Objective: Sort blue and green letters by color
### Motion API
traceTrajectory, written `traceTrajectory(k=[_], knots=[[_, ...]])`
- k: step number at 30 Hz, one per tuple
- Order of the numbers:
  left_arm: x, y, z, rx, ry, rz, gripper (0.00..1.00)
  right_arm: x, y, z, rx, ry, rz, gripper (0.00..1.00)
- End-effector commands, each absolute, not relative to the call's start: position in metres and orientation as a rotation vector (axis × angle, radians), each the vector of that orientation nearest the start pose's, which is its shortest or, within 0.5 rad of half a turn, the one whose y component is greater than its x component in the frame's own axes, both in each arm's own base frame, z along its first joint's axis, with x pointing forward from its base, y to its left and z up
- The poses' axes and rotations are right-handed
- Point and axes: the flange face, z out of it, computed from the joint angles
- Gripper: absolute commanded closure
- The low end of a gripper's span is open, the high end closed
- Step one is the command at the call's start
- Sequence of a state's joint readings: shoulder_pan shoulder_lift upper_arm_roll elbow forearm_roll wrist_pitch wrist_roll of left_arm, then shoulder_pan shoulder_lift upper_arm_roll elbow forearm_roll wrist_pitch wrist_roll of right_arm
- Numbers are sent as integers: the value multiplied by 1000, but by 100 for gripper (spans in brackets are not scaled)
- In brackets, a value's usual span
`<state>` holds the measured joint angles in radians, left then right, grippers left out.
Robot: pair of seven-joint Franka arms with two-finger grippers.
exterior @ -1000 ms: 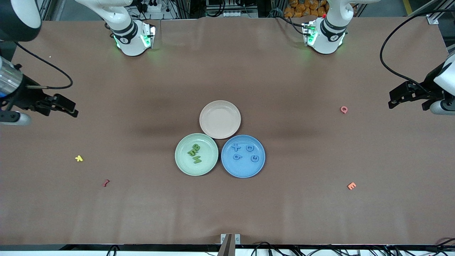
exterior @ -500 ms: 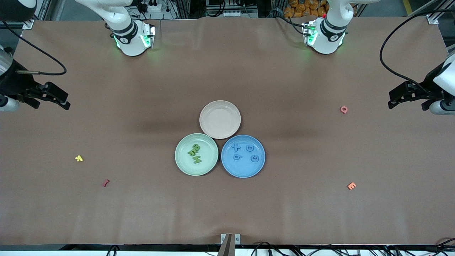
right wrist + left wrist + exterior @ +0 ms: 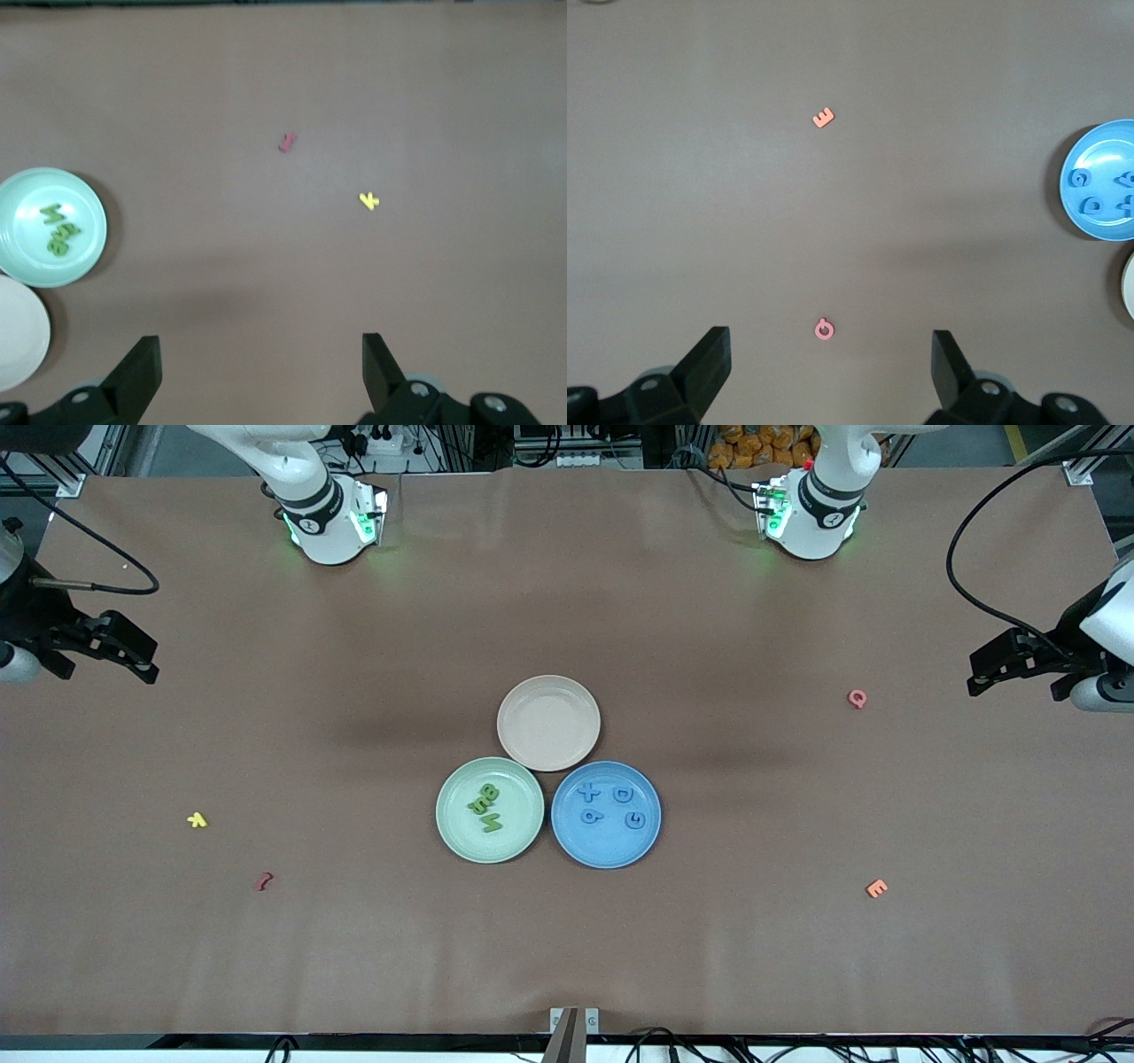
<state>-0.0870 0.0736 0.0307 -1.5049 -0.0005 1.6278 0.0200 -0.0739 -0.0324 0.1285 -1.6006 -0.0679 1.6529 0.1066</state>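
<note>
Several green letters (image 3: pixel 485 808) lie together on the pale green plate (image 3: pixel 454 834) in the middle of the table; the right wrist view shows these green letters (image 3: pixel 58 229) too. Several blue letters (image 3: pixel 611 806) lie on the blue plate (image 3: pixel 606 852) beside it, and the left wrist view catches the same blue letters (image 3: pixel 1101 190). My left gripper (image 3: pixel 990 672) hangs open and empty over the left arm's end of the table, its jaws wide apart. My right gripper (image 3: pixel 133 657) hangs open and empty over the right arm's end.
An empty beige plate (image 3: pixel 548 723) touches both coloured plates, farther from the front camera. A pink letter (image 3: pixel 857 698) and an orange letter (image 3: pixel 876 887) lie toward the left arm's end. A yellow letter (image 3: pixel 197 820) and a dark red letter (image 3: pixel 263 881) lie toward the right arm's end.
My right gripper has drawn back toward the right arm's end of the table and toward the robots' side. The left arm and all letters have stayed put.
</note>
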Motion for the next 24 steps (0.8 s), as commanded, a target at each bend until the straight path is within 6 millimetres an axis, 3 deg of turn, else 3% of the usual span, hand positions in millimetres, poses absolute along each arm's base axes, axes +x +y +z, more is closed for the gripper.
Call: traceTrajectory(k=[1,24], knots=[[583,-32,622,-3130,128,-77,0,552,22,635,-3214,73,-115,0],[583,-34,622,-3130,130,-77,0,556,9,627,-3209,125,-104,0]])
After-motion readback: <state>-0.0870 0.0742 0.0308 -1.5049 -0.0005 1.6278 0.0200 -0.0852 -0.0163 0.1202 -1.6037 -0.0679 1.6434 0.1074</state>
